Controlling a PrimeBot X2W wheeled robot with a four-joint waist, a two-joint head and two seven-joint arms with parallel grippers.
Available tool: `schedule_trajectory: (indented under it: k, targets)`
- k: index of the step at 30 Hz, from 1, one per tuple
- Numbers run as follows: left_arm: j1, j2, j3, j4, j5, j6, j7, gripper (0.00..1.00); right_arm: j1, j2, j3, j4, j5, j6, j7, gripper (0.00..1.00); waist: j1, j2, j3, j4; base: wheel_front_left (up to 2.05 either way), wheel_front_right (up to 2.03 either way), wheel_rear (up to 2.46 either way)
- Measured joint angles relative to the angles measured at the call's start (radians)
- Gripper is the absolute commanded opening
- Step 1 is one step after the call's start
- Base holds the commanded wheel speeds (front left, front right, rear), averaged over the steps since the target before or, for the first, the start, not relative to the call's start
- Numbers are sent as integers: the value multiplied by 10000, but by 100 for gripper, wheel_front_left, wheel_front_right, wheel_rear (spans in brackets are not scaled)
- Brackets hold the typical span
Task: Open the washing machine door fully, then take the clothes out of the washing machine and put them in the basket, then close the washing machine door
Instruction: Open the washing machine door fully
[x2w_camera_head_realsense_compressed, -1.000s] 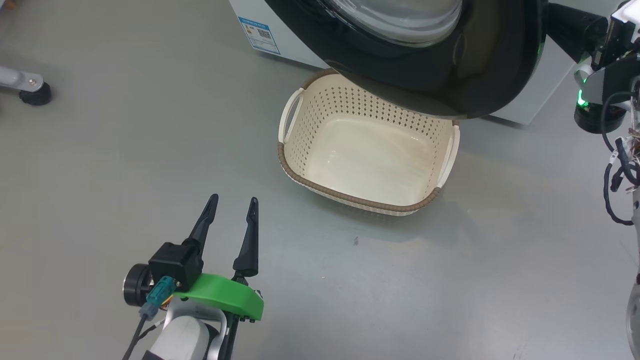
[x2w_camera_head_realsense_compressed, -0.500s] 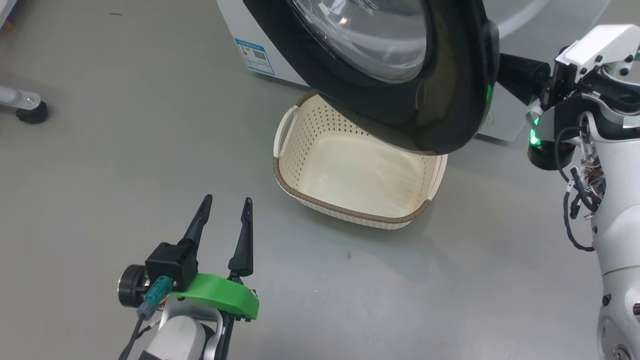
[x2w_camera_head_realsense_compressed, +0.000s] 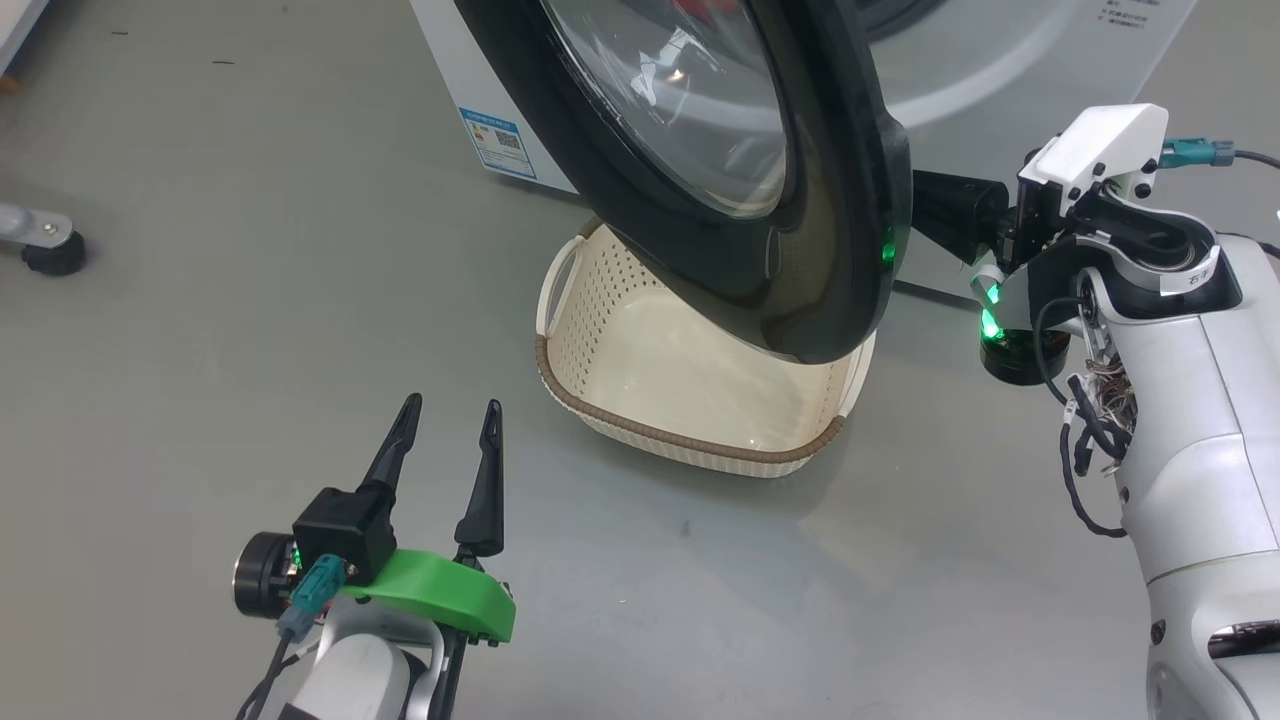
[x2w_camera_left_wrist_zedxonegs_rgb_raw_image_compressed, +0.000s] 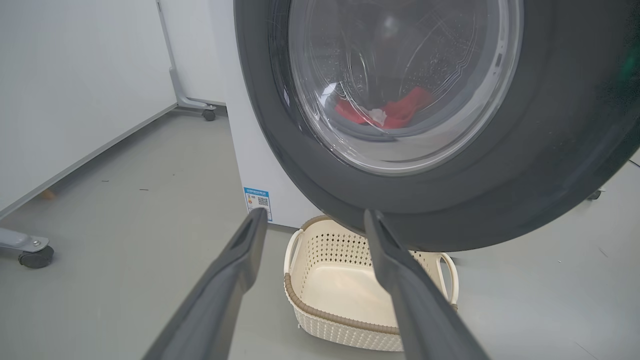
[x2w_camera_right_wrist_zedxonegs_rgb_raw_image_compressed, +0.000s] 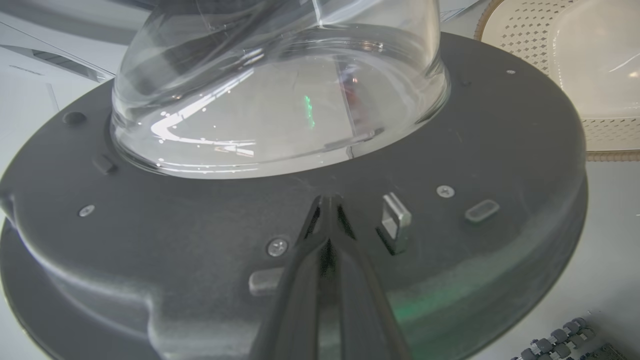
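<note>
- Head view: the washing machine door, upper centre, has swung wider than a second ago and now stands nearly edge-on over the empty basket. I judge the opening is not quite finished. My left end effector, lower left, hangs spread and empty.
- Left wrist view: the clothes, red with white, lie behind the glass, upper centre.
- Right wrist view: my right end effector, pinched closed on nothing, presses its tips on the door's inner face beside the latch.
</note>
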Motion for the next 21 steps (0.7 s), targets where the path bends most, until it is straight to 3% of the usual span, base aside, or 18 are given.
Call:
schedule_trajectory:
  k: [21]
  targets:
    - [102, 2, 33, 21, 153, 6, 0, 100, 608, 205, 627, -56, 368, 27, 366, 0, 0, 0, -366, -45, 0, 0, 0]
